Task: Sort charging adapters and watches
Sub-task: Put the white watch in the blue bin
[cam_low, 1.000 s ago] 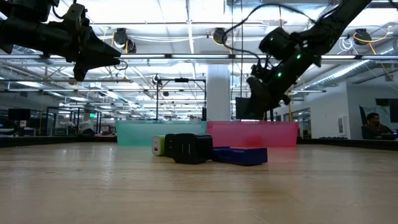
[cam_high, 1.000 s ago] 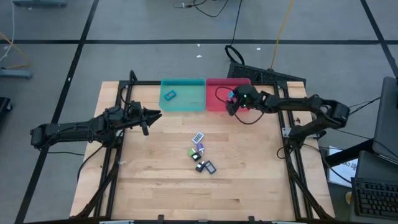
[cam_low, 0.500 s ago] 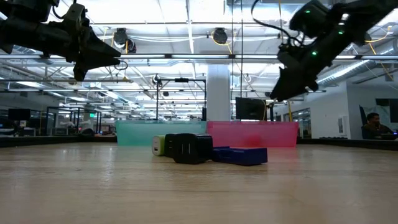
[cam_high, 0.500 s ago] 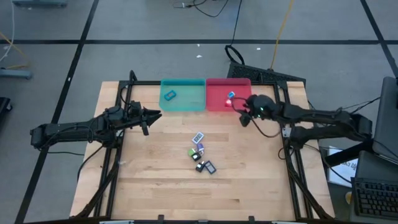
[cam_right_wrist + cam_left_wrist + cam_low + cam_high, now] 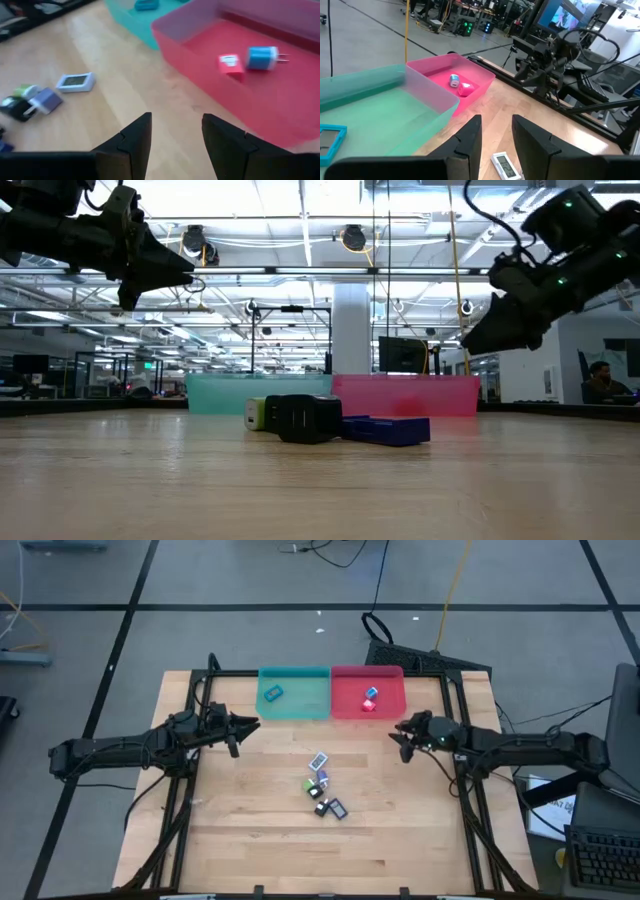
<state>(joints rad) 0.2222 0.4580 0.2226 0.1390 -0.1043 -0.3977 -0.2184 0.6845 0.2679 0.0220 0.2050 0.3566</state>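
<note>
Empty, fingers slightly parted: right gripper [image 5: 401, 731] just beside pink bin [image 5: 392, 706], well apart from remaining pile [image 5: 323, 786] at table centre; left gripper [image 5: 248, 723], likewise empty, hovering beside teal bin.

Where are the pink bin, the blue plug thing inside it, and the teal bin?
pink bin [image 5: 392, 705], high view, bare floor
blue adapter [image 5: 262, 58], right wrist view, its body
teal bin [image 5: 305, 700], high view, bare floor

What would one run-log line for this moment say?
right pincer: empty, beside pink bin | pink bin: two adapters | left pincer: hovering
</note>
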